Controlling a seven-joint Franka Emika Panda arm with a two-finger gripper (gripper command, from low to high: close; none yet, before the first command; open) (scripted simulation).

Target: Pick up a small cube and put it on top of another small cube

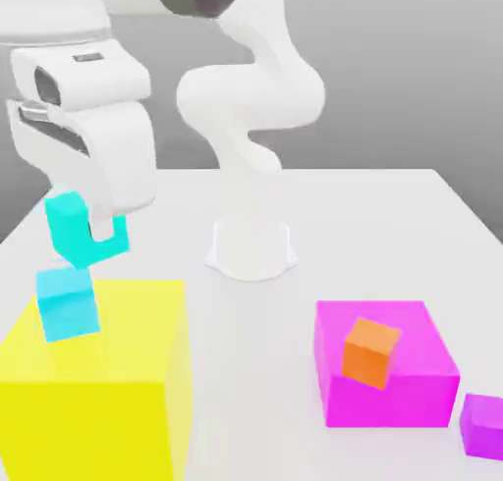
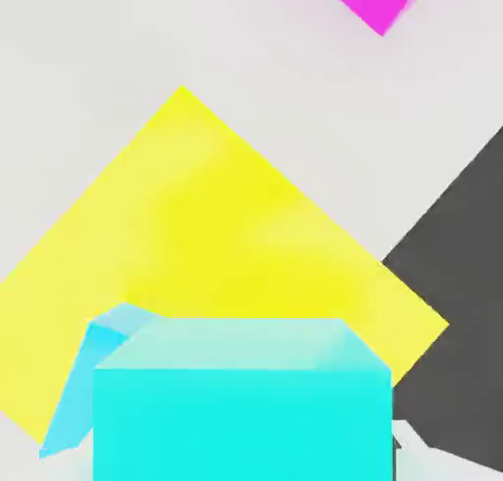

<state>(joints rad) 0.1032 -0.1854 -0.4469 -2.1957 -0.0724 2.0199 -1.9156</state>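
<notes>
- the fingers (image 1: 86, 236) are closed on the turquoise cube (image 1: 66, 224), held just above the blue cube (image 1: 68, 305), which rests on the yellow block (image 1: 118, 371) at the desk's (image 1: 393, 224) front corner.
- exterior view: a slim gap between the cubes, turquoise slightly offset.
- hand view: the turquoise cube (image 2: 241, 400) overlaps the blue cube (image 2: 83, 381), which is rotated relative to it.
</notes>
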